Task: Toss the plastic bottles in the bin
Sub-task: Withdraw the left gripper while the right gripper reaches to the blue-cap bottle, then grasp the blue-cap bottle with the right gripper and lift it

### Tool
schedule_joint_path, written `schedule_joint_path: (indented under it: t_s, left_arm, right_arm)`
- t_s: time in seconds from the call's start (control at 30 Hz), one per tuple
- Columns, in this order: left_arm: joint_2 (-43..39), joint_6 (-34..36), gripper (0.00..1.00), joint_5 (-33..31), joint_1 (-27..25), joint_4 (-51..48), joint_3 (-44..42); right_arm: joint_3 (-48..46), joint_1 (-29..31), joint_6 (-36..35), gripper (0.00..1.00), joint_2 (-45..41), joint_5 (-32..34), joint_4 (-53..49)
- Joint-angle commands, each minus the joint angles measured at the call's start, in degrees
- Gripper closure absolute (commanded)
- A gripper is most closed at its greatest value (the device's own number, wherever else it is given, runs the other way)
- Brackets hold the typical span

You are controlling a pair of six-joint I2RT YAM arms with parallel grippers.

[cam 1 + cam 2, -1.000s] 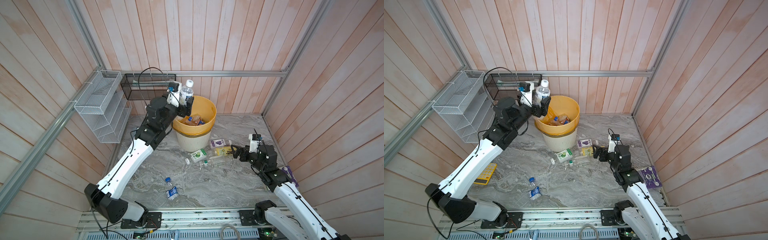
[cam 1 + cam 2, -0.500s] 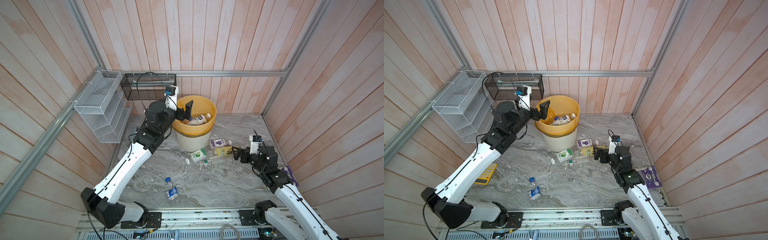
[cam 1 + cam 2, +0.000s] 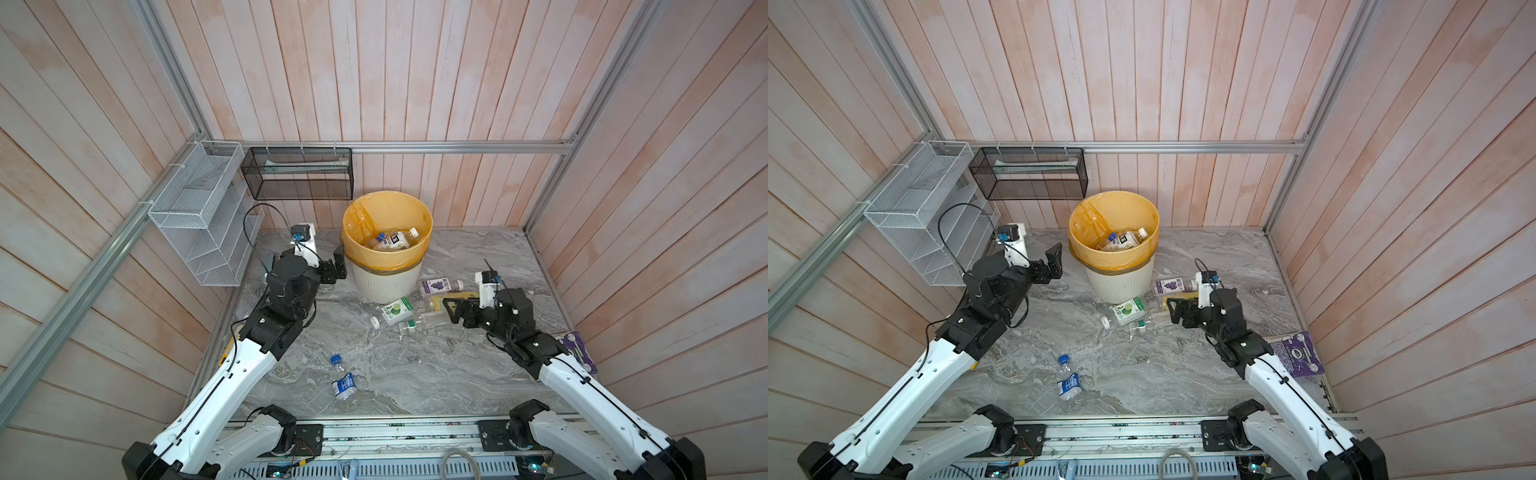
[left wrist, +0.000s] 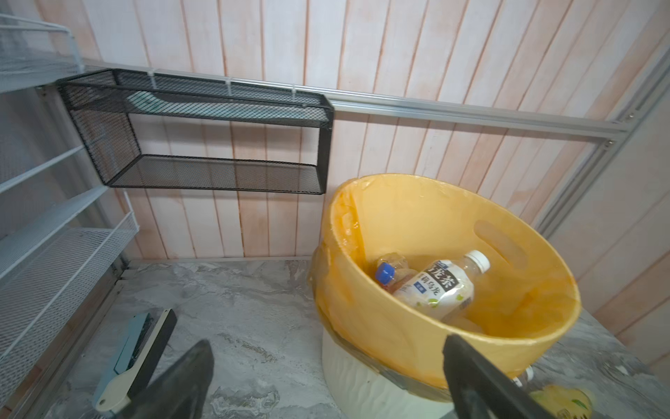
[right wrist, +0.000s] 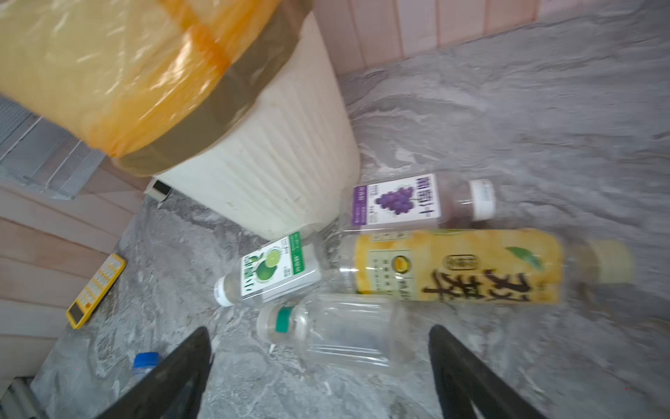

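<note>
Yellow-orange bag [image 3: 386, 259] lines the bin [image 3: 386, 286], where a white-label bottle [image 4: 438, 286] lies on others, already thrown in. The left gripper [image 3: 1050, 262] hangs just beside the bin's rim, jaws wide and empty, so it looks free to fetch more. The right gripper [image 3: 1175, 312] sits low in front of the bin, jaws wide and holding nothing, aimed at a clear bottle [image 5: 344, 333]. That one lies at the bin's foot with a purple bottle [image 5: 398, 199], a yellow bottle [image 5: 453, 268] and a green bottle [image 5: 272, 268]. A blue bottle [image 3: 343, 384] lies well apart from the bin.
</note>
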Motion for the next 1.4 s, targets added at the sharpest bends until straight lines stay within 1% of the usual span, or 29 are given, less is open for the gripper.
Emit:
schedule_joint_path:
  t_s: [0.0, 0.07, 0.17, 0.27, 0.37, 0.5, 0.57, 0.73, 0.83, 0.97, 1.13, 1.2, 1.3, 1.37]
  left_arm:
    - [-3.98, -5.36, 0.00, -1.48, 3.72, -2.56, -3.32]
    - [-5.73, -5.90, 0.00, -2.46, 5.40, -4.29, -4.74]
    - [-7.74, -5.45, 0.00, -4.72, 7.77, -6.25, -6.30]
    - [-9.00, -4.52, 0.00, -4.24, 12.15, -6.99, -7.68]
    - [-9.43, -4.59, 0.00, -0.94, 17.36, -7.96, -7.99]
    - [-9.45, -4.46, 0.00, 1.61, 21.14, -8.69, -8.21]
    - [-9.24, -4.37, 0.00, 1.87, 21.83, -8.87, -8.34]
    - [-9.46, -4.78, 0.00, 1.96, 22.01, -9.11, -8.94]
    - [-10.03, -5.29, 0.00, 2.16, 22.05, -9.12, -9.53]
    - [-10.56, -5.25, 0.00, 2.47, 22.10, -9.45, -9.84]
    - [-11.18, -5.00, 0.01, 1.95, 22.14, -10.16, -9.83]
    - [-11.32, -5.05, 0.00, 1.85, 22.20, -10.25, -9.92]
    - [-11.20, -5.51, 0.00, 2.09, 22.23, -10.28, -10.01]
    - [-11.11, -5.92, 0.00, 2.64, 22.23, -10.28, -10.08]
  right_arm:
    - [4.41, 9.98, 5.36, 0.07, 6.34, 5.42, 2.00]
    - [8.00, 16.60, 7.40, 0.08, 11.90, 7.89, 0.89]
    - [14.18, 25.75, 8.30, 0.08, 20.93, 11.74, -1.49]
    - [21.24, 32.79, 8.35, 0.07, 30.22, 12.02, -4.55]
    - [28.14, 38.19, 8.08, 0.05, 38.59, 12.12, -8.72]
    - [33.20, 42.76, 8.01, 0.02, 45.98, 9.90, -11.14]
    - [35.60, 44.25, 7.71, 0.01, 49.09, 8.98, -12.33]
    - [40.92, 46.54, 6.25, 0.01, 55.31, 10.06, -16.78]
    - [42.23, 46.54, 5.77, 0.02, 58.25, 9.65, -17.68]
    - [46.46, 46.68, 4.16, 0.05, 62.36, 8.66, -21.07]
    - [46.72, 46.61, 2.80, 0.12, 64.59, 10.18, -24.07]
    - [46.47, 46.59, 2.16, 0.18, 64.59, 11.46, -25.10]
    - [45.83, 46.38, 1.35, 0.38, 63.92, 12.76, -25.27]
    - [44.58, 46.23, 0.89, 0.47, 62.36, 13.56, -23.92]
